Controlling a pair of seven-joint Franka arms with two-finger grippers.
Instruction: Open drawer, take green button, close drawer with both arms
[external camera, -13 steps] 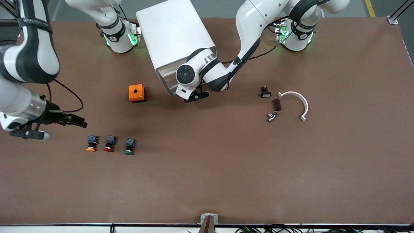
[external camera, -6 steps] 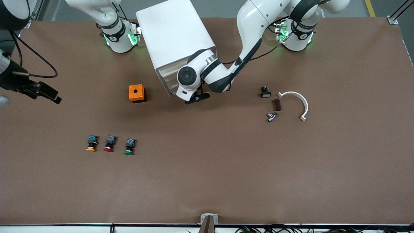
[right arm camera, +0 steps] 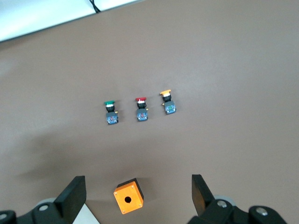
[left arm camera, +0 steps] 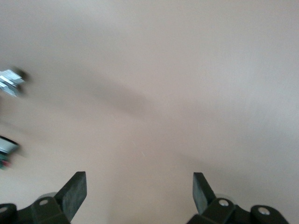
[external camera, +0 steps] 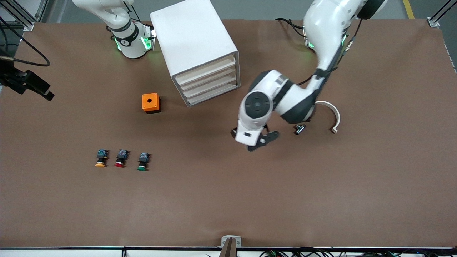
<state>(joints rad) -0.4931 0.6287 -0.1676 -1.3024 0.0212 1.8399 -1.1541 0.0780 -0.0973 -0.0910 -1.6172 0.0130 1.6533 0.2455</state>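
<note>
Left gripper [external camera: 257,142] just pulls off white four-drawer plastic cabinet [external camera: 200,53], jaws wide, empty. I see drawers [external camera: 210,82] all shut. Right gripper [external camera: 35,85] backing away too, wide. Small green-capped push button [external camera: 142,161] on table, far from both. Looks done.

This looks like a robotics lab or test cell. A big table [external camera: 250,200] wears a plain brown cover, two white arms are bolted at its far edge with green status lights glowing on their bases [external camera: 132,43], aluminium framing [external camera: 437,18] stands at the corners, and loose cables [external camera: 314,252] trail along the near edge.
</note>
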